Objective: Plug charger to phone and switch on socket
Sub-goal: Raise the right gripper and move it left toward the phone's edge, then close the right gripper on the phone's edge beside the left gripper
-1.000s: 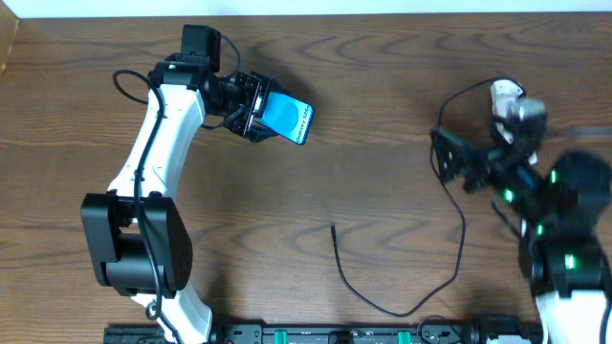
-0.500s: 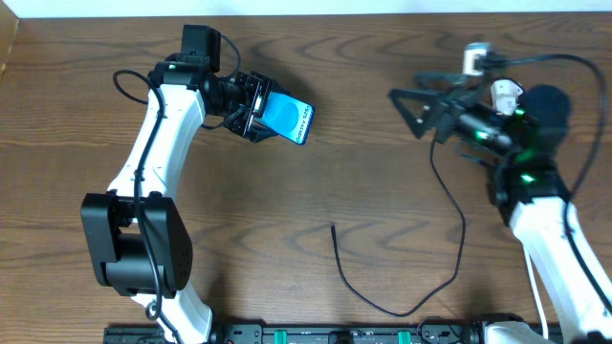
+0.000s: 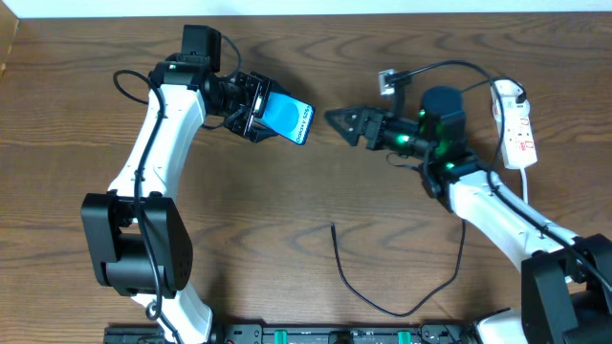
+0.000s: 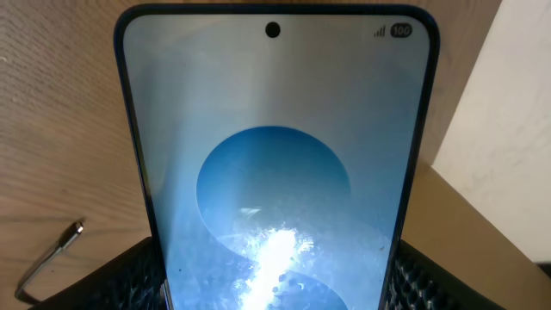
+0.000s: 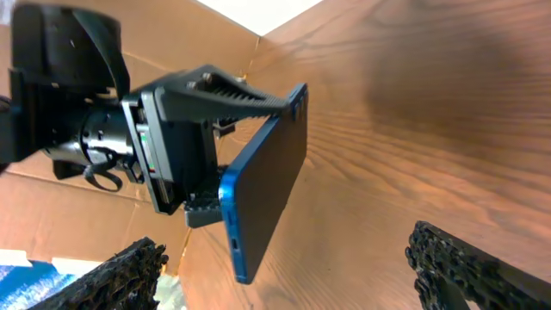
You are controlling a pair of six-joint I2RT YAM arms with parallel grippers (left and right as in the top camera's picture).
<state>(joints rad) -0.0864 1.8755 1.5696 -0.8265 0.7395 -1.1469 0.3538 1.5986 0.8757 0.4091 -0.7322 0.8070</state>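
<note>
Here, left gripper (image 3: 258, 109) holds the phone (image 3: 288, 119); right gripper (image 3: 338, 120) gapes empty nearby.

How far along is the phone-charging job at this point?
Done: the left gripper holds the phone up. In hand: the right gripper, open and empty, points at the phone. Left: the charger cable's free end lies loose on the table, not plugged into the phone, and the socket has no gripper near it.
</note>
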